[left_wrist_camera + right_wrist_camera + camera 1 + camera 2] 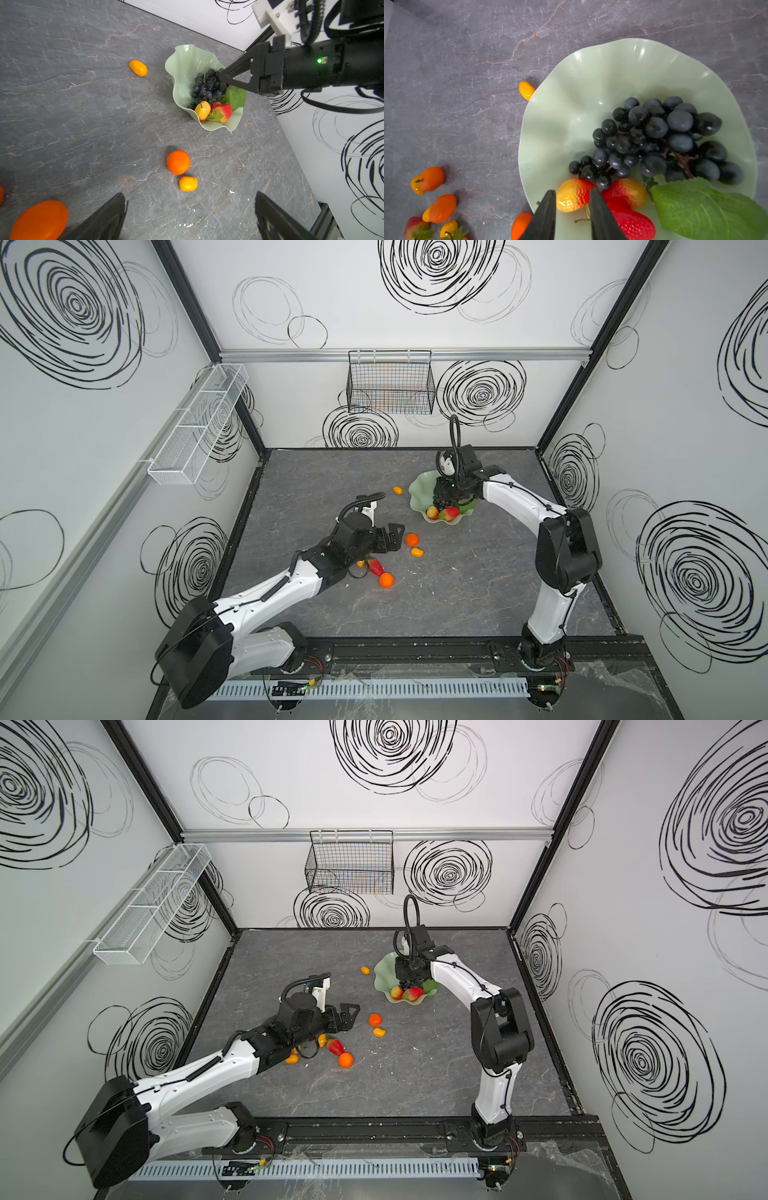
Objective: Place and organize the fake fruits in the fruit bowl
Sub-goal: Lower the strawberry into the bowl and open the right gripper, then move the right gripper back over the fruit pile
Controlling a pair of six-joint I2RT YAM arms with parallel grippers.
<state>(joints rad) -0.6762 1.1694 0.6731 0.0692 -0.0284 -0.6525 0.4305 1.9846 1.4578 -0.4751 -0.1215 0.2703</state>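
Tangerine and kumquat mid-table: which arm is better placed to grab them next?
Left. The left gripper hangs open right beside the tangerine and kumquat; the right gripper is down in the fruit bowl, farther away.

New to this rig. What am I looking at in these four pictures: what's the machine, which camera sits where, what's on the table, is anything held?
Two robot arms stand at the edge of a grey table, each tipped with a two-finger clamp, called a gripper. Two pictures come from one stereo camera overhead. The other two come from a camera on each wrist, looking at that arm's work. The pale green fruit bowl already holds a grape bunch with its leaf and three strawberries. On the table lie tangerines, kumquats and another strawberry. The left gripper is wide open and empty, near a tangerine. The right gripper is over the bowl, jaws slightly apart above the strawberries, gripping nothing that I can see.
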